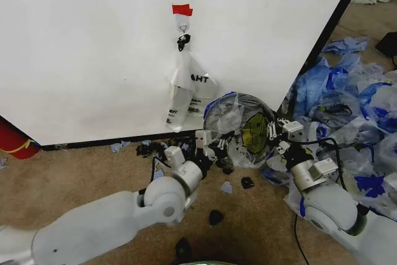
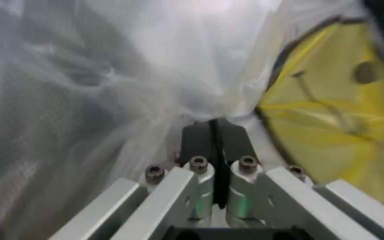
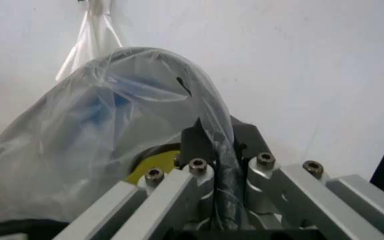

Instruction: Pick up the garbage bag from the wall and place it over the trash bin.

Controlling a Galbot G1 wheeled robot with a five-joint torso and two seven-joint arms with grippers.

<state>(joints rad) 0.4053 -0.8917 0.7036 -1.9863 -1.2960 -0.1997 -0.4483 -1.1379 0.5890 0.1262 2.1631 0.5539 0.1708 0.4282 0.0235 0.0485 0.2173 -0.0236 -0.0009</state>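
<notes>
Grippers on both arms are clamped on the garbage bag, which is off its hook and held spread between them just in front of the wall, low down and beside the wall's black edge trim. The left gripper is shut at the film inside the mouth; in the left wrist view its fingers are pressed together with film bunched between them and the yellow smiley print close by. The right gripper pinches the rim; the right wrist view shows a twisted band of plastic running down between its closed fingers. A second, narrower white bag hangs from the hook on the wall, under the red tape.

The trash bin cannot be made out with certainty; a dark round form seems to sit inside the stretched mouth, so the bag appears to be going over it.

Judgement on the step in hand: both pinches should hold firm and level, the mouth kept taut and wider than the bin rim, and lowered evenly. Thin film is liable to tear or slip if one side pulls ahead.
</notes>
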